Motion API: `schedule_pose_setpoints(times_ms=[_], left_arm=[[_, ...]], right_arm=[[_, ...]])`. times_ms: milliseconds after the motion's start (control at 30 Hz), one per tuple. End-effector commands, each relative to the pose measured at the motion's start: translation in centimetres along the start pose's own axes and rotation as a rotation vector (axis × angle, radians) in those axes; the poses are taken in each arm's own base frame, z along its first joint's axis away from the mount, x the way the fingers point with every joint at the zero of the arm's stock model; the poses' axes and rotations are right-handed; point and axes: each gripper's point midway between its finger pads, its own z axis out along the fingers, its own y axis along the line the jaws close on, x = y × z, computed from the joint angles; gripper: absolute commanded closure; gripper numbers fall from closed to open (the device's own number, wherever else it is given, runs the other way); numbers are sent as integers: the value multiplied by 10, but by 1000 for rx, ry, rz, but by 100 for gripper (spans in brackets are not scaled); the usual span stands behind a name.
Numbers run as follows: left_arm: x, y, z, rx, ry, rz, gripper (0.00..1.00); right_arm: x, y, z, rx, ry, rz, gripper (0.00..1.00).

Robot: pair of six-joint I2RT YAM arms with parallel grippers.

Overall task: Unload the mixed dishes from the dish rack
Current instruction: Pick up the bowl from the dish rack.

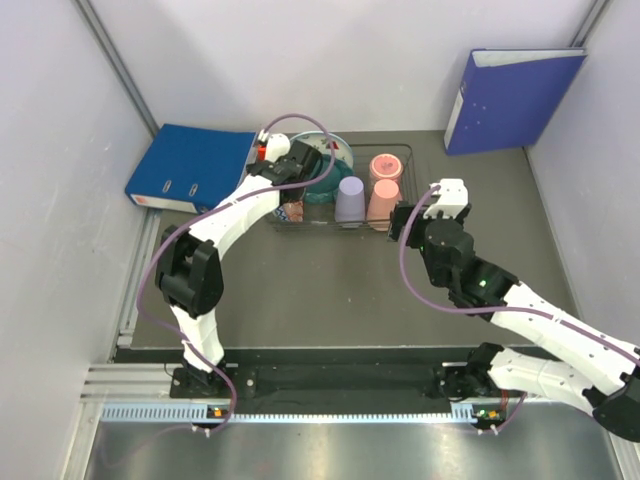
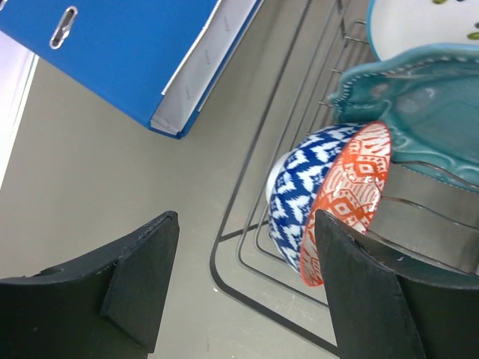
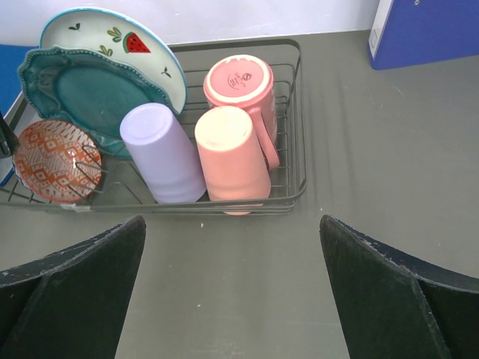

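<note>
While left claw (image 2: 245, 221) hangs open beside small bowl (image 2: 348, 187) | straddle its rim, clear of dish rack (image 3: 302, 127) wire | right claw (image 3: 232, 222) open, empty.

The dish rack (image 3: 302, 120) was thin dark wire; the teal plate (image 3: 82, 97) gleamed (a glossy glaze), the lavender cup (image 3: 161, 153) looked matt.

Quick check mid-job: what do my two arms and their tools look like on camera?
The left arm and right arm have white shells with black joints, and a mauve cable loops along each. A small green light glows on the right arm's black joint. The left tool and right tool each carry two matte black, wedge-shaped fingers with scuffed, pale edges.
</note>
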Motion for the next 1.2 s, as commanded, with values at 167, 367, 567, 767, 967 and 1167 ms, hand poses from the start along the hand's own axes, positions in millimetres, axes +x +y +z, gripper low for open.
schedule_pose_setpoints(times_ms=[167, 367, 567, 767, 967, 1167], left_arm=[[1, -9, 1, 41, -23, 10, 25], [12, -18, 12, 40, -3, 50, 33], [17, -26, 20, 39, 5, 66, 44], [25, -29, 29, 22, 15, 83, 47], [31, -28, 31, 14, 26, 85, 71], [29, -20, 28, -2, 9, 78, 100]], right_arm=[[-1, 8, 3, -18, -10, 28, 0], [3, 10, 6, -17, 0, 23, 1], [6, 9, 6, -17, 8, 22, 0], [7, 10, 6, -17, 10, 21, 0], [7, 8, 5, -15, 11, 23, 0], [8, 8, 5, -16, 12, 28, 0]])
